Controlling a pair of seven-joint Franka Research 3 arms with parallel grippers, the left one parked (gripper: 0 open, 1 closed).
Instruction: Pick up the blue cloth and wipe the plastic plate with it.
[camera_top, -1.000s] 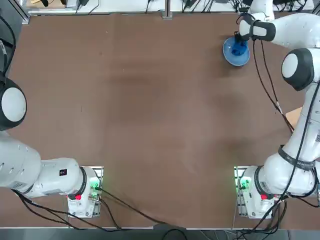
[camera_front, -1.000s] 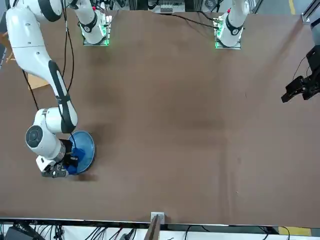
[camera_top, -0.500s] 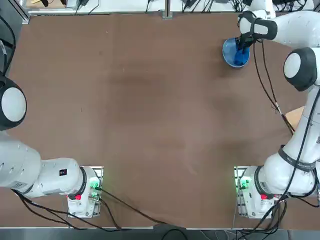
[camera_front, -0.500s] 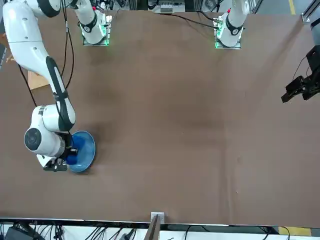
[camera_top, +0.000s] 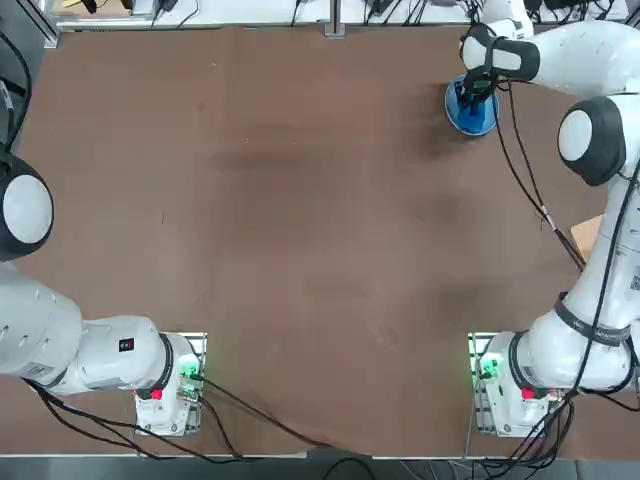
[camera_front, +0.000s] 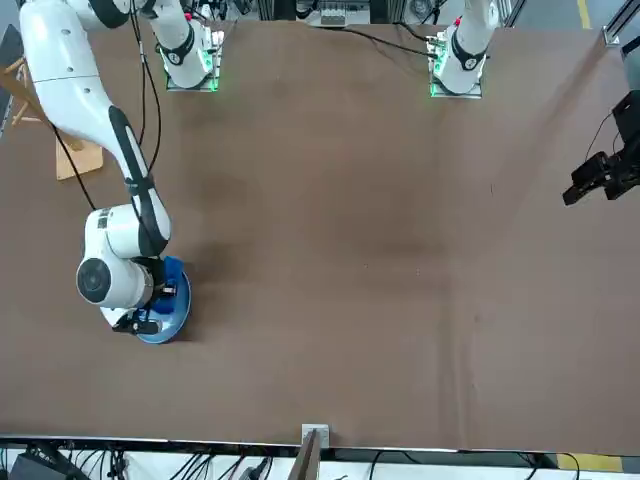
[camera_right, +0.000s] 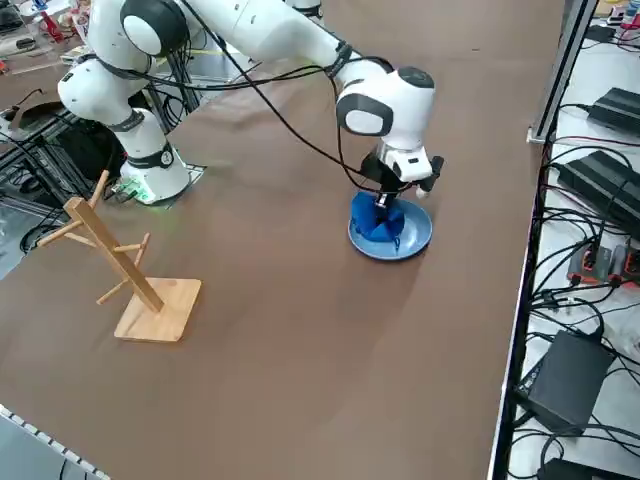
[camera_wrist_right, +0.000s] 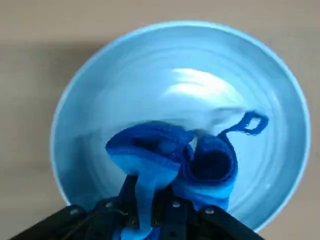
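Observation:
The light sky-blue plastic plate (camera_top: 480, 122) sits at the table's far right; it also shows in the right side view (camera_right: 415, 238), the front view (camera_front: 172, 318) and the wrist view (camera_wrist_right: 190, 65). My right gripper (camera_right: 386, 208) stands upright over the plate, shut on the blue cloth (camera_right: 380, 224). The royal-blue cloth (camera_wrist_right: 165, 150) hangs bunched from the fingers (camera_wrist_right: 172, 212) and presses on the plate's inner surface, with a loose thread loop to one side. From overhead the gripper (camera_top: 468, 95) and cloth (camera_top: 463, 101) cover the plate's far part. In the front view the wrist hides most of the cloth (camera_front: 172, 270).
A wooden rack (camera_right: 125, 265) on a square base stands on the table's right side, nearer the robot than the plate. The table's far edge and a metal rail (camera_right: 555, 60) run close behind the plate. Cables trail from the right arm.
My right gripper has slid the cloth across the plate, toward the table's middle, over the last second. The plate has stayed nearly in place.

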